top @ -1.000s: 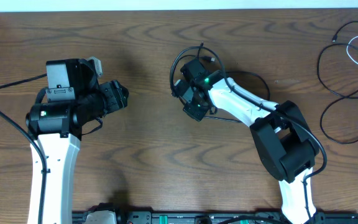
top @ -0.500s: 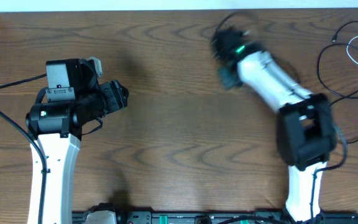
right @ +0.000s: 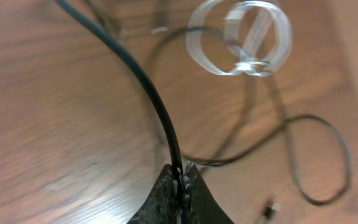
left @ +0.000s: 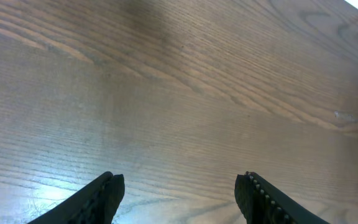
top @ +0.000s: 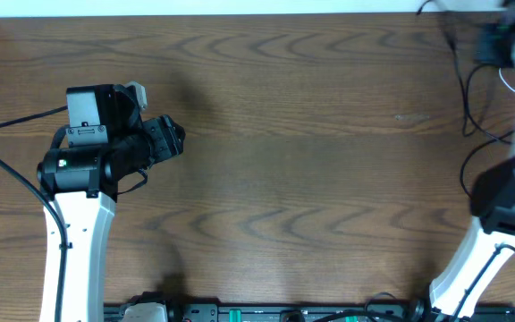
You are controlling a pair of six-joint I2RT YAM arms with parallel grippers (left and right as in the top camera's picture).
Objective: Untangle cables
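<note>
My right arm has swung from the middle of the table (top: 284, 197) out to the far right corner, while my left arm has not shifted at all.

From overhead, my right gripper (top: 493, 40) is a blur at the top right edge, and I cannot read its jaws from here. The black cable (top: 463, 89) trails down the table below it in loose curves. My left gripper (top: 175, 136) sits far off on the left, well apart from any cable.

In my left wrist view, my left gripper (left: 179, 182) stands partly open with nothing between its fingers, over bare wood. Only a thin stretch of black cable shows at the right edge.

In my right wrist view, my right gripper (right: 180, 180) is pinched tight on the black cable (right: 148, 93), which runs up and away to the upper left. The white cable (right: 241, 37) lies coiled ahead of me, blurred, with more black loops curving beneath and beside it and a small plug (right: 269, 208) near the lower edge.

I judge the risk to be this: I am moving fast with a closed grip, so the trailing black line could drag across the white coil and snag it, tightening the tangle. The thin cable could also slip out of my fingertips, or be pulled off the table's edge here.
</note>
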